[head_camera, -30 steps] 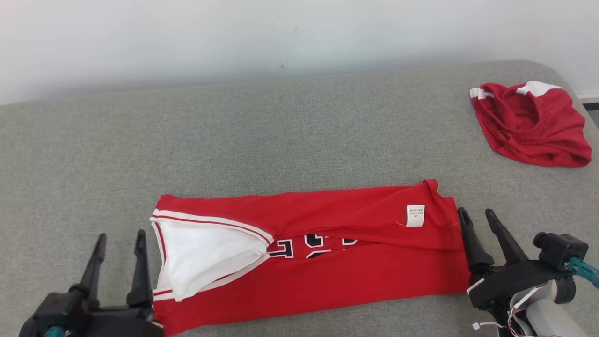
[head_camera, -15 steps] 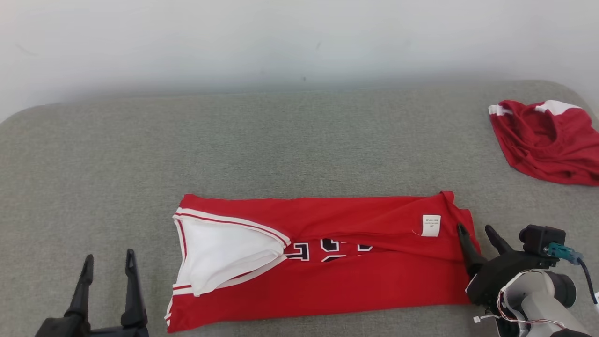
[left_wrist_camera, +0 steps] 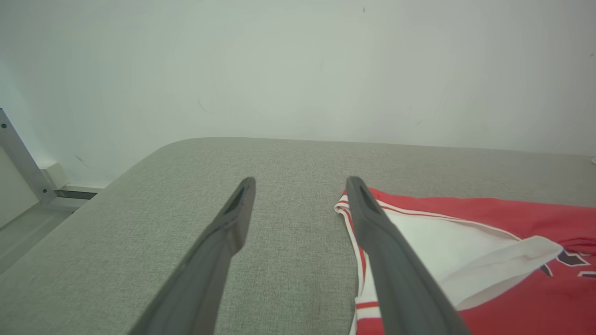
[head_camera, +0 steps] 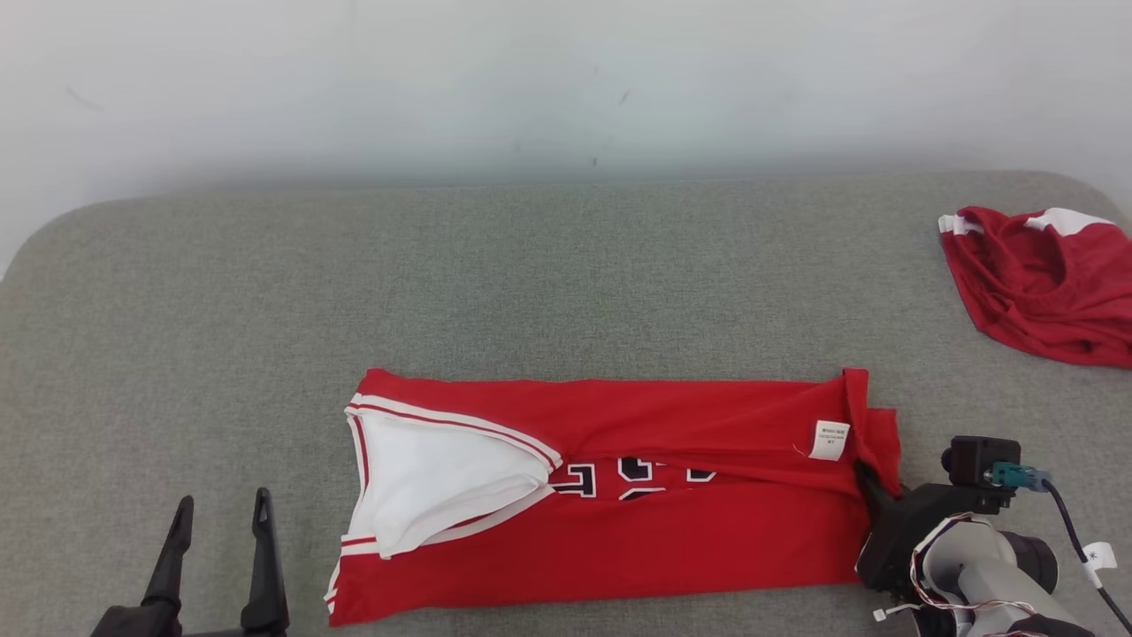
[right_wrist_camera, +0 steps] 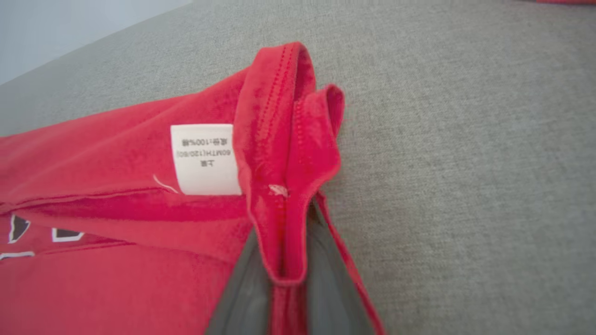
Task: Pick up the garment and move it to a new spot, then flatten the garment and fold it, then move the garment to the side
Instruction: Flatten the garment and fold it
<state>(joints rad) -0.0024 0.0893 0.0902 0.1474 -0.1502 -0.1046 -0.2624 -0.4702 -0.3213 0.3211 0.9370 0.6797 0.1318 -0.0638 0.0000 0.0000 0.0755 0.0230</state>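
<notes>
Head view: red cloth [head_camera: 1044, 292] beyond garment [head_camera: 707, 416].

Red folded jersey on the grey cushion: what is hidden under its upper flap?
Dark, white-edged printed numerals peek out beneath the red jersey's upper flap; their upper parts are covered, so they cannot be read. A white label sits on top.

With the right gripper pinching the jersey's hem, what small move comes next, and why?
Probably lift the right gripper slightly: its fingers are closed on the jersey hem at the right end, while the rest lies flat in a long strip, ready to fold leftward.
</notes>
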